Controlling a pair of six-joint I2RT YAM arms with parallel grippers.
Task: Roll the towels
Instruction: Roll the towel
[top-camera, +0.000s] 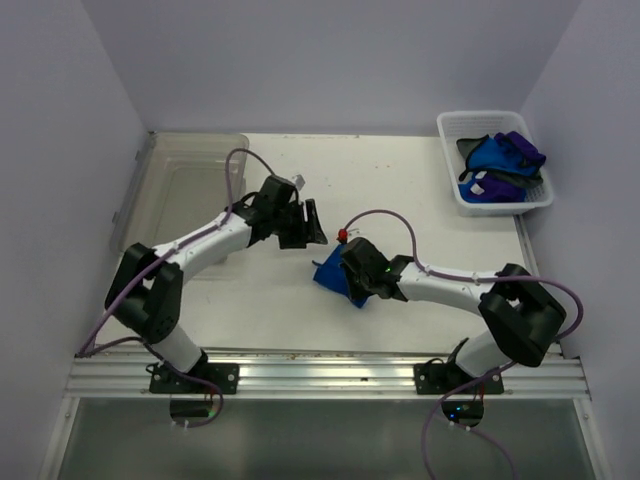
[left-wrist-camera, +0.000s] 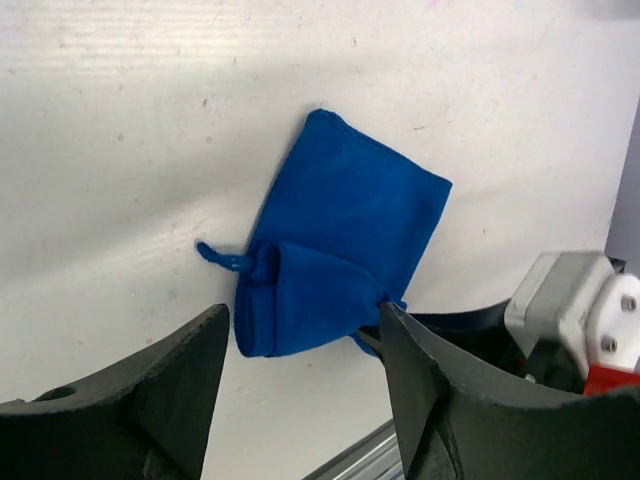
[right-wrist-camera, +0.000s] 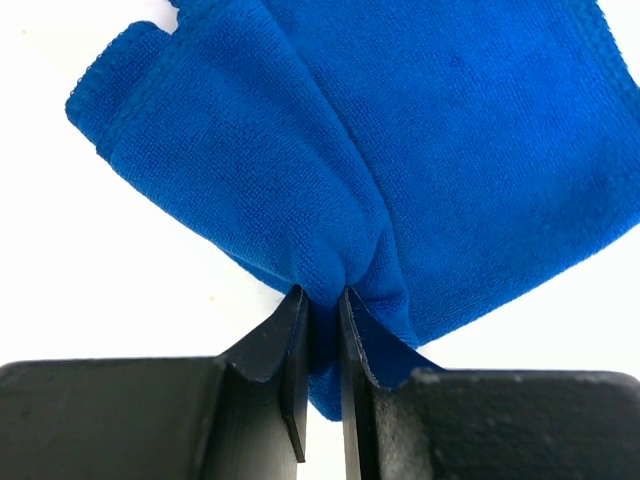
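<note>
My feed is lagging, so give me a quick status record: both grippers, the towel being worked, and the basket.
left gripper: open, holding nothing
right gripper: shut, pinching a bunched edge of the blue towel
blue towel: folded over, lying on the table, not a neat roll
white basket: far right corner, holds blue and purple towels

The folded royal-blue soft cloth towel (left-wrist-camera: 345, 225) was one solid colour, its stitched edging a shade darker. The flat table top (top-camera: 420, 190) under it was off-white with faint specks. In the white slotted plastic basket (top-camera: 480, 115), the heaped blue and deep purple cloth towels (top-camera: 495, 152) showed dark edging.
</note>
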